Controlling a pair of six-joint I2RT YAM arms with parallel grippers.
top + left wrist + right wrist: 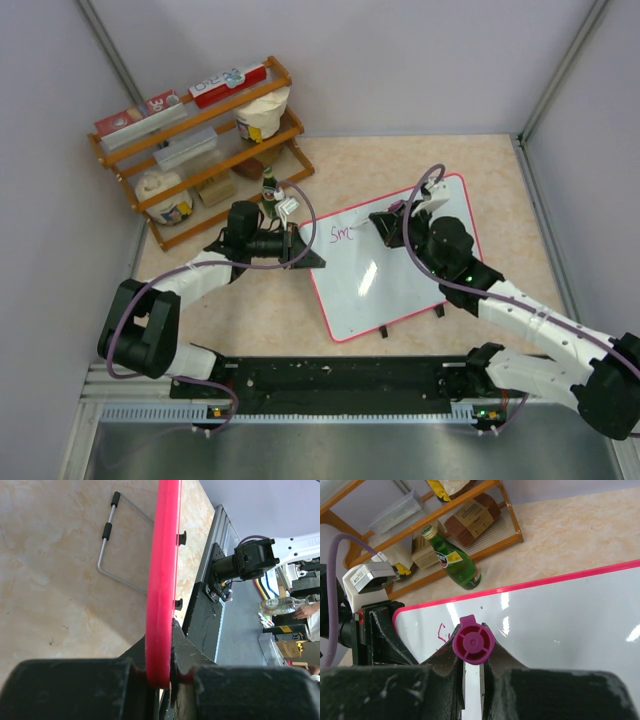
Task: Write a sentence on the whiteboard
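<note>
Left gripper [297, 245] [162, 672]: its 2 black fingers [75, 690] are clenched on the left edge of the whiteboard [400, 270], a large glossy white rectangular board with a thin red-pink frame and rounded corners. In the left wrist view the frame [162, 580] runs edge-on from between the fingertips straight ahead. 2 small black feet stick out from it on the right-finger side.

Bent grey wire stand [107, 545] with 2 black sleeves is the whiteboard's back leg, propping it up on the beige marbled table [480, 180], ahead of the left fingertips on the left-finger side of the frame.

Right gripper [385, 225] [472, 665]: fingers closed, grasping a magenta plastic marker [473, 643]. Its round end cap faces the wrist camera from between the 2 fingers. The tip is hidden below, so I cannot tell whether it touches the board. The white board face [560, 625] lies directly under and ahead of these fingers.

The sentence [342, 234], thin pink cursive handwriting, sits near the board's upper left corner, between the 2 grippers and just beside the right fingertips. Only "Sm" is legible from above. In the right wrist view 1 pink stroke [440, 630] shows just left of the marker.

Orange wooden rack [200, 150] [470, 515] with boxes and jars stands beyond the left gripper. A green glass bottle [268, 190] [454, 562] leans at its base, near the board's upper left corner.
</note>
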